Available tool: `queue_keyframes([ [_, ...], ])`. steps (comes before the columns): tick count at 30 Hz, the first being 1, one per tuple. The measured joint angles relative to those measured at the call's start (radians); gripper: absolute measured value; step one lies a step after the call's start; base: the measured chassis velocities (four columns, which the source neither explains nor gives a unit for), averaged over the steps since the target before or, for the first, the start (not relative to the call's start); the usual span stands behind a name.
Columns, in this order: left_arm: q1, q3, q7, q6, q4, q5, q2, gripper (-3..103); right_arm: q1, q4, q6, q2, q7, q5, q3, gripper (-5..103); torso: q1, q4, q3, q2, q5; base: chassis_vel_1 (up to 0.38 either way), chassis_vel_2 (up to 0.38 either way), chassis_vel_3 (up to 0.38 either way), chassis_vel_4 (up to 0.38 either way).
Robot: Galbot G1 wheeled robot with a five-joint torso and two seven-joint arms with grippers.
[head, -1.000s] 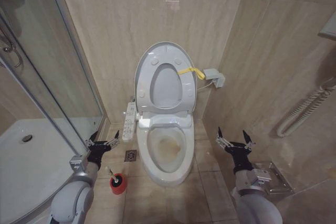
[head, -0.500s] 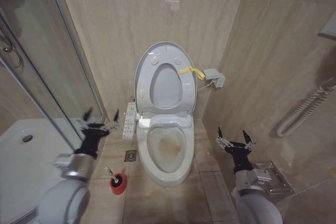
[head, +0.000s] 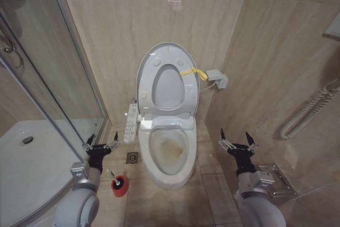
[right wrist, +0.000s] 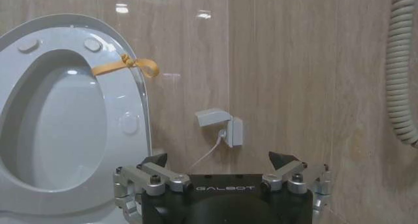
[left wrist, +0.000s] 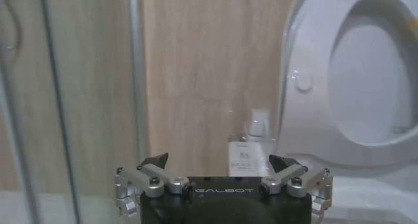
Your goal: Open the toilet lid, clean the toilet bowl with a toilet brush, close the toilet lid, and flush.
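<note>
while the toilet lid (head: 166,81) stands upright against the wall, long axis vertical, we hold our left gripper (head: 100,146) with jaws released above the toilet brush (head: 119,184), its handle tilting up-left from the floor; our right gripper (head: 237,143), jaws released, hovers beside the toilet bowl (head: 168,155).

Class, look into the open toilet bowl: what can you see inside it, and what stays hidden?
Inside the toilet bowl there is brownish-yellow staining on the white ceramic. The drain below is hidden from view.
</note>
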Motion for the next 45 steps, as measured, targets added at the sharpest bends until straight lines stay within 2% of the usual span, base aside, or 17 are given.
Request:
queue_keyframes([
  [5, 0.009, -0.001, 0.062, -0.067, 0.030, 0.006, -0.001, 100, 0.000, 0.000, 0.000, 0.000, 0.000, 0.000, 0.000, 100, 0.000, 0.0000, 0.000, 0.000, 0.0001, 0.000, 0.000, 0.000, 0.000],
  [10, 0.022, 0.005, 0.073, -0.095, 0.051, 0.019, -0.018, 100, 0.000, 0.000, 0.000, 0.000, 0.000, 0.000, 0.000, 100, 0.000, 0.0000, 0.000, 0.000, 0.0001, 0.000, 0.000, 0.000, 0.000],
  [16, 0.046, 0.014, 0.061, -0.134, 0.107, 0.082, -0.045, 98, 0.000, 0.000, 0.000, 0.000, 0.000, 0.000, 0.000, 100, 0.000, 0.0000, 0.000, 0.000, 0.0001, 0.000, 0.000, 0.000, 0.000],
  [19, 0.063, 0.015, 0.022, -0.151, 0.157, 0.111, -0.067, 98, 0.000, 0.000, 0.000, 0.000, 0.000, 0.000, 0.000, 100, 0.000, 0.0001, 0.000, 0.000, 0.0001, 0.000, 0.000, 0.000, 0.000],
  [24, 0.066, 0.015, 0.003, -0.180, 0.211, 0.130, -0.078, 94, 0.000, 0.000, 0.000, 0.000, 0.000, 0.000, 0.000, 100, 0.000, 0.0001, 0.000, 0.000, 0.0000, 0.000, 0.000, 0.000, 0.000],
  [34, 0.050, 0.027, 0.002, -0.216, 0.255, 0.161, -0.107, 93, 0.000, 0.000, 0.000, 0.000, 0.000, 0.000, 0.000, 100, 0.000, 0.0000, 0.000, 0.000, 0.0002, 0.000, 0.000, 0.000, 0.000],
  [45, 0.040, 0.021, 0.007, -0.227, 0.261, 0.163, -0.110, 93, 0.000, 0.000, 0.000, 0.000, 0.000, 0.000, 0.000, 100, 0.000, 0.0001, 0.000, 0.000, 0.0002, -0.034, 0.042, 0.034, -0.037],
])
